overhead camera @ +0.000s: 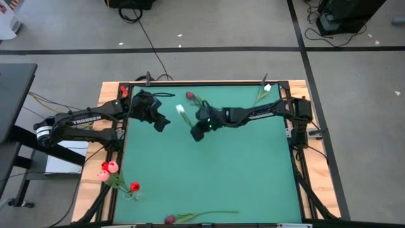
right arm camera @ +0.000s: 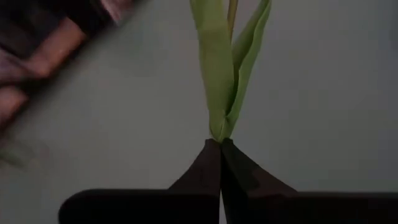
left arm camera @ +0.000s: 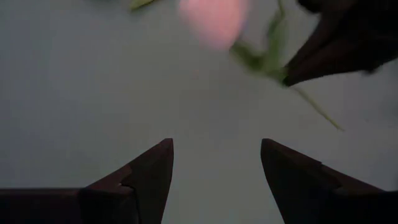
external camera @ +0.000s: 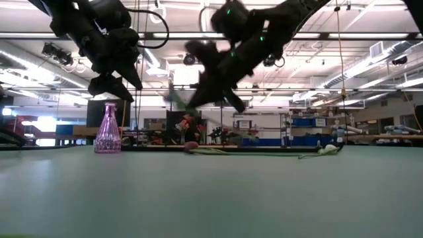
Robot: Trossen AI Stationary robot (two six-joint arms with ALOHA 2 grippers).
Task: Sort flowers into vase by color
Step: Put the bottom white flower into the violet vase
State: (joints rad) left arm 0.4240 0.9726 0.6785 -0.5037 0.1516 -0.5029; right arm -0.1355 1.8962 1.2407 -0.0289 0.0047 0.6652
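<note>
My right gripper (overhead camera: 197,131) is near the table's middle, shut on a flower with a pale head (overhead camera: 181,109) and green leaves (right arm camera: 225,68). My left gripper (overhead camera: 161,123) hovers open just to its left, nothing between its fingers (left arm camera: 152,171). A pink glass vase (external camera: 108,129) stands on the table at the far left. A dark red flower (overhead camera: 190,95) and a white flower (overhead camera: 266,88) lie along the far edge. Another dark red flower (overhead camera: 169,219) lies at the near edge. My right gripper pinches the flower between its two fingertips where the green leaves meet the stem (right arm camera: 221,134). The fingers slant downward from the table's right. The leaves and head run on past the fingertips toward my left gripper. In the low view the flower (external camera: 177,99) is lifted clear of the table.
Pink and red flowers (overhead camera: 108,168) and a red one (overhead camera: 134,187) are bunched at the near left corner. The green table (overhead camera: 253,171) has bare room on its right half and in the middle. Cables and equipment lie on the floor beyond the far edge.
</note>
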